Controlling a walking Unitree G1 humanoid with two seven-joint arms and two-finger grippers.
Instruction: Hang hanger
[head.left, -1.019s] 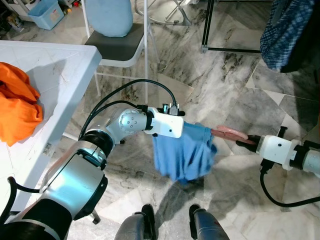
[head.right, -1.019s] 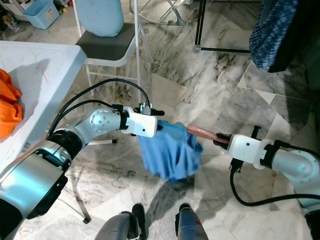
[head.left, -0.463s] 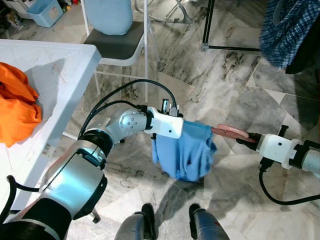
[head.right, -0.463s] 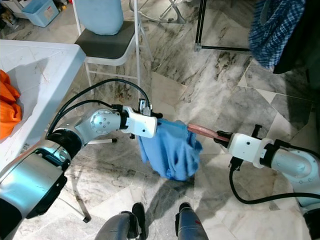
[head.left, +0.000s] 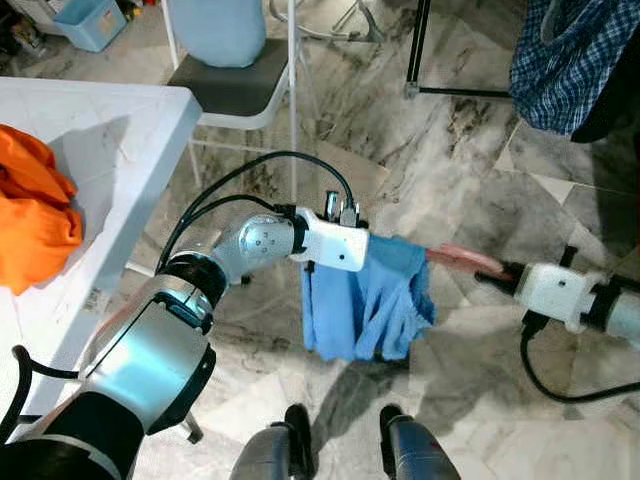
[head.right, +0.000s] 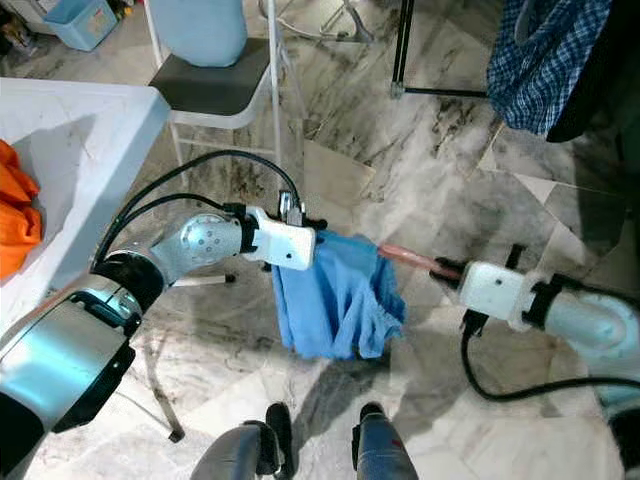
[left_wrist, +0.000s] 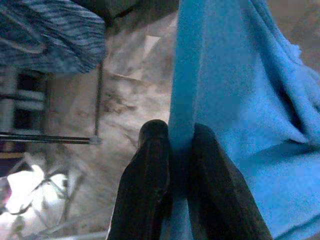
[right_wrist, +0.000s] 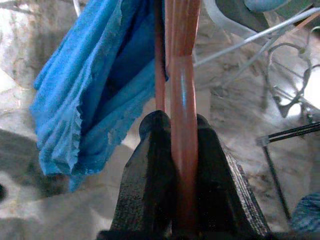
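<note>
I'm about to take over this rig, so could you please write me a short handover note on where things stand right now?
Left gripper: shut on the blue cloth, holding its edge.
Right gripper: shut on the pink hanger, whose far end runs into the cloth.
Both are held in mid-air over the marble floor, the cloth draped between the arms.
Done: hanger and cloth picked up, and the hanger partly inside the cloth.
Left: seat the cloth fully, then hang the hanger; a black rack leg and a plaid garment are ahead on the right.

Garment (head.left: 370, 305) hanging between the two arms over the floor (head.left: 460, 150), left gripper (left_wrist: 172, 150) at its left edge, hanger (right_wrist: 182, 100) running right into the right gripper (right_wrist: 182, 145), table (head.left: 90, 140) at left, chair (head.left: 235, 85) behind, rack (head.left: 420, 50) far right
</note>
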